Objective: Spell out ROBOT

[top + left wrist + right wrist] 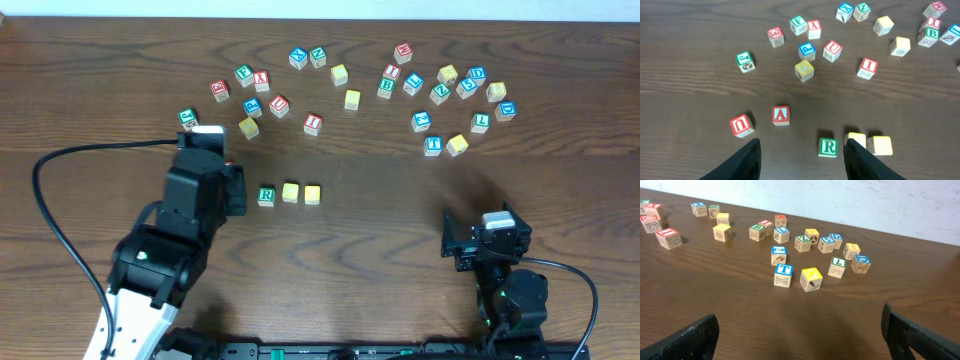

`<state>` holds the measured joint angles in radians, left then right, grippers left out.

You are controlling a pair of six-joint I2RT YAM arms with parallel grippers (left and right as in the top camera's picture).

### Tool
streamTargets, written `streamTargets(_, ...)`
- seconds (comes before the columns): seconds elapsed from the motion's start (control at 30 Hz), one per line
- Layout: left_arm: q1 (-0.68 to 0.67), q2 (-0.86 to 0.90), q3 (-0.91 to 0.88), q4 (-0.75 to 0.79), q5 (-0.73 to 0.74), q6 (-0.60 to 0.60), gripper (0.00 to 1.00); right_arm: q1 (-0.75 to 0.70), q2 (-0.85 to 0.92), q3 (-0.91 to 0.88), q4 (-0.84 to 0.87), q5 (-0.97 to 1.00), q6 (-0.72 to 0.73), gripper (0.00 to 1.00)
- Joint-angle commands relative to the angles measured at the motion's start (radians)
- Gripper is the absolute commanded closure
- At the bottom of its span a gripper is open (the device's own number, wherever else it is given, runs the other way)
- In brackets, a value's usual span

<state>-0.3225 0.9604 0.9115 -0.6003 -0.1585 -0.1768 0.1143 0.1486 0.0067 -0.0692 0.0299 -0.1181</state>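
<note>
ROBOT letter cubes lie on a dark brown wood-grain table [380, 260], over which two black arms reach from the near edge. The left gripper [802, 145] hangs high beside a short row of cubes, its fingers partly apart and clamped on nothing. The right gripper [800, 322] hovers well back on its own side, fingers spread wide and empty. Three small wooden cubes form a straight row at mid-table: the green-lettered R cube [266, 195], then a first plain yellow cube [290, 192] and a second plain yellow cube [312, 193], each just beside the next. In the left wrist view the R shows between the fingers, nearer the one toward the yellow cubes, with a gap on either side. The green-lettered B cube [386, 87] sits in the far cluster on the right arm's side, hemmed in by a red-lettered cube [391, 73] close behind it and a blue-lettered cube [412, 83] just beside. The blue-lettered T cube [432, 145] stands at the near edge of that cluster, with a yellow-topped cube [457, 145] just beside it. Over two dozen more cubes, lettered red, blue, green or yellow, are scattered across the far band. A red A cube [780, 115] and a red U cube [741, 125] lie just ahead of the left gripper, hidden under the arm from overhead.
</note>
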Motion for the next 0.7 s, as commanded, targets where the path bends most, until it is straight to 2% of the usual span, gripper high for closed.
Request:
streamTargets(0.0, 0.051, -0.002, 0.050, -0.023, 0.089, 0.044, 0.48, -0.004, -0.002, -0.001, -0.002, 0.008, -0.010, 0.01)
streamTargets(0.43, 0.093, -0.002, 0.050, -0.046, 0.098, 0.057, 0.47, -0.004, -0.002, -0.001, 0.062, -0.235, -0.010, 0.01)
streamTargets(0.47, 0.093, -0.002, 0.050, -0.045, 0.098, 0.057, 0.46, -0.004, -0.002, -0.001, 0.070, -0.248, -0.010, 0.01)
streamTargets(0.5, 0.093, -0.002, 0.050, -0.044, 0.098, 0.057, 0.37, -0.004, -0.002, -0.001, 0.080, -0.264, -0.010, 0.01)
streamTargets(0.6, 0.093, -0.002, 0.050, -0.043, 0.095, 0.057, 0.30, -0.004, -0.002, -0.001, 0.108, -0.317, 0.004, 0.01)
streamTargets(0.67, 0.093, -0.002, 0.050, -0.043, 0.095, 0.057, 0.26, -0.004, -0.002, -0.001, 0.122, -0.317, 0.080, 0.01)
